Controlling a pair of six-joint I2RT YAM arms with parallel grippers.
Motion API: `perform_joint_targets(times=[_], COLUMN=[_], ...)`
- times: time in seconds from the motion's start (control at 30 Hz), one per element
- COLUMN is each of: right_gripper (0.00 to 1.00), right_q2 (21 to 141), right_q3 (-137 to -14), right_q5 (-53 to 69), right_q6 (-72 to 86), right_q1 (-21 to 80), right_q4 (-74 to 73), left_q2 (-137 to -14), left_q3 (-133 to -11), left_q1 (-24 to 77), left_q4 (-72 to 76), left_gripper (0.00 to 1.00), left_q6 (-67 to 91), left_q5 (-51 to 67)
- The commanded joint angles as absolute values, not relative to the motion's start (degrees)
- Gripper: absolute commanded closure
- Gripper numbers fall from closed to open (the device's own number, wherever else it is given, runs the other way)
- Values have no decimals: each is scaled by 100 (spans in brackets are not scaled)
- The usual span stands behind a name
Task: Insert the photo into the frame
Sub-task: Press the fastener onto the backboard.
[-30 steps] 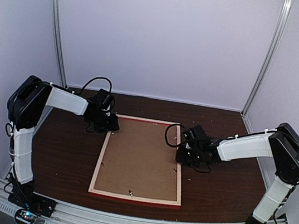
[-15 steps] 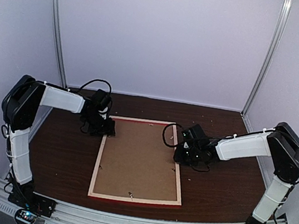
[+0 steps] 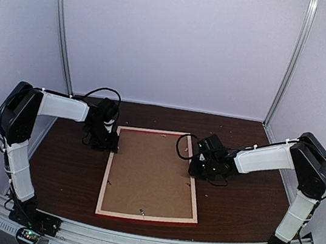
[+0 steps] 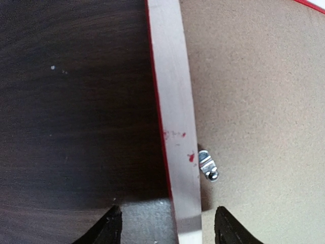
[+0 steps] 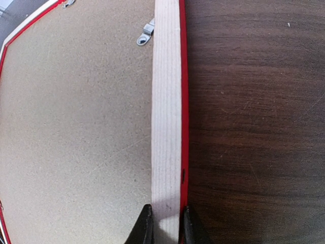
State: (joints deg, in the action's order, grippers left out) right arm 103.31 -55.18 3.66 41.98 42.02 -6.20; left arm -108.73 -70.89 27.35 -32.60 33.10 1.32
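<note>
Face-down frame (image 5: 166, 127), pale wood back

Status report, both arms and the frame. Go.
Left gripper open, astride the frame, left rail. Right gripper shut on the right rail. Frame face down; photo not in sight. Backing board fills the opening.

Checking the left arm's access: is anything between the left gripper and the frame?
Nothing visible. The open left gripper straddles the frame; a metal clip lies just inside its rail, on the backing board.

Pale bare-wood frame (image 5: 166, 127) with a thin red edge and few red flecks; speckled tan backing board (image 3: 152, 172); silver clip (image 4: 208, 165); dark brown, wood-grained tabletop (image 3: 70, 169).
</note>
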Motion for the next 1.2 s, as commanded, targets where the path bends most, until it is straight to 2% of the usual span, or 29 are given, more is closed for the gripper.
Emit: perform_joint_targets(times=[0.0, 0.6, 1.17], right_gripper=[100, 100, 100], right_q2=[10497, 10493, 10509], right_q3=[-5597, -5555, -5537], right_q5=[764, 768, 770], right_q6=[4290, 4289, 4274], right_q1=[4223, 4201, 4186], right_q4=[-656, -625, -630], left_q2=[-10695, -11388, -11870], left_q3=[-7036, -7743, -8114], left_q1=[2683, 2689, 2681], left_q4=[-3394, -3640, -3388], left_gripper=[41, 47, 43], left_q6=[3110, 2857, 2623], left_q5=[-238, -1021, -1167])
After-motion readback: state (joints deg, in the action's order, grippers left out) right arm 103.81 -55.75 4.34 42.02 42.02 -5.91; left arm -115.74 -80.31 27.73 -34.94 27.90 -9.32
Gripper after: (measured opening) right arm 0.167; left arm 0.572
